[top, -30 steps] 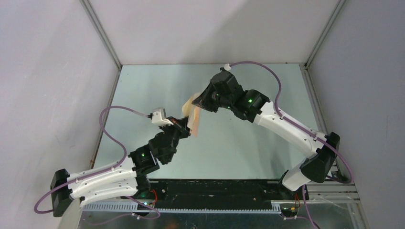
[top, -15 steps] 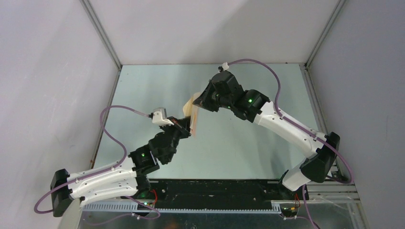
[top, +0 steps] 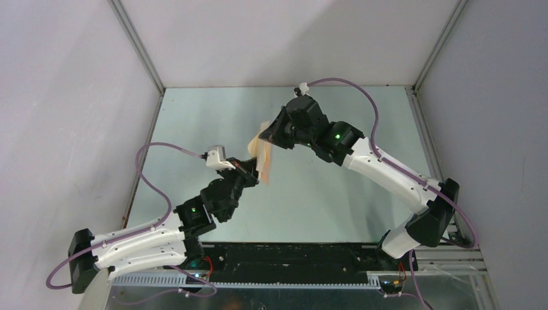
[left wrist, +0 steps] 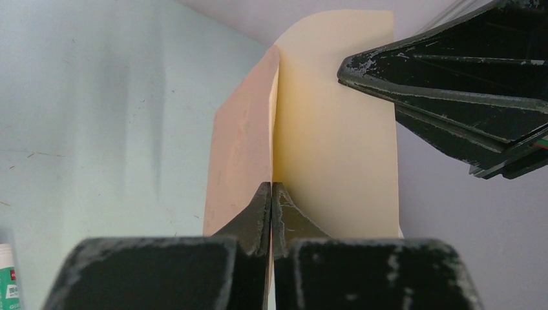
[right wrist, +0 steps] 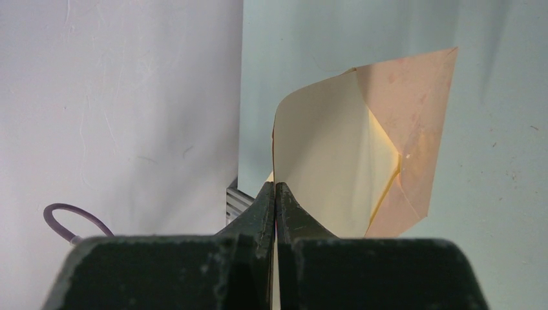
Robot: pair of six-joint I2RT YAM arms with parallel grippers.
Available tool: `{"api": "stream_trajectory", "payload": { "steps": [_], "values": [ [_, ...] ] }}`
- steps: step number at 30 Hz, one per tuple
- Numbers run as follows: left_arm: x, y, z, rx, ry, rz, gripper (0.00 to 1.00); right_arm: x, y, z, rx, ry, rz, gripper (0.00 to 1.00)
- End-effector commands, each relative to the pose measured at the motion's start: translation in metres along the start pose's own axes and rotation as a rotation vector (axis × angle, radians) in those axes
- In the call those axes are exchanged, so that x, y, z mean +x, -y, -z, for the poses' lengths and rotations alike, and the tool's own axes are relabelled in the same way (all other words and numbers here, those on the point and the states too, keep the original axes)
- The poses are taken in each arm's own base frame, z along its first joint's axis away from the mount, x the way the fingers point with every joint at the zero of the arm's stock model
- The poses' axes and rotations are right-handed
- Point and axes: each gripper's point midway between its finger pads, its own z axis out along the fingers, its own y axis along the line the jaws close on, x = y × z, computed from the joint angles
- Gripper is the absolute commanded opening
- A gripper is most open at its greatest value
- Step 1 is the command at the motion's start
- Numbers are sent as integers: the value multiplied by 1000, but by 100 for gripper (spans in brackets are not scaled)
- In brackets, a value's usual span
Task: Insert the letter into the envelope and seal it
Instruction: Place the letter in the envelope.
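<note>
The envelope [top: 263, 161] hangs in the air over the middle of the table, edge-on to the top camera. In the right wrist view its cream inner face curves toward the jaws, with the tan outer side and diagonal seams [right wrist: 413, 129] beyond. My right gripper [top: 266, 137] [right wrist: 275, 187] is shut on the cream edge. My left gripper [top: 253, 177] [left wrist: 272, 187] is shut on the lower edge, peach paper [left wrist: 239, 148] to its left and cream to its right. The right gripper's fingers [left wrist: 439, 71] show at the upper right of the left wrist view. The letter is hidden.
The pale green table [top: 323, 187] lies below, with grey walls on three sides. A black rail [top: 291, 255] runs along the near edge between the arm bases. A small green-and-white item [left wrist: 6, 278] shows at the lower left of the left wrist view.
The right gripper has crept slightly toward the far wall, taking the top of the paper with it. The left arm has stayed where it was.
</note>
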Motion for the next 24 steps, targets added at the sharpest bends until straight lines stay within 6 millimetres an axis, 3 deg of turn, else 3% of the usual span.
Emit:
{"api": "stream_trajectory", "payload": {
  "steps": [1,14,24],
  "values": [
    [-6,3,2,10,20,8,0,-5,-11,-5,-30,30,16,0],
    [-17,0,4,3,56,-3,0,15,18,-13,85,-67,0,0],
    [-17,-2,5,0,60,-7,0,14,20,-6,79,-67,25,0]
  ]
}}
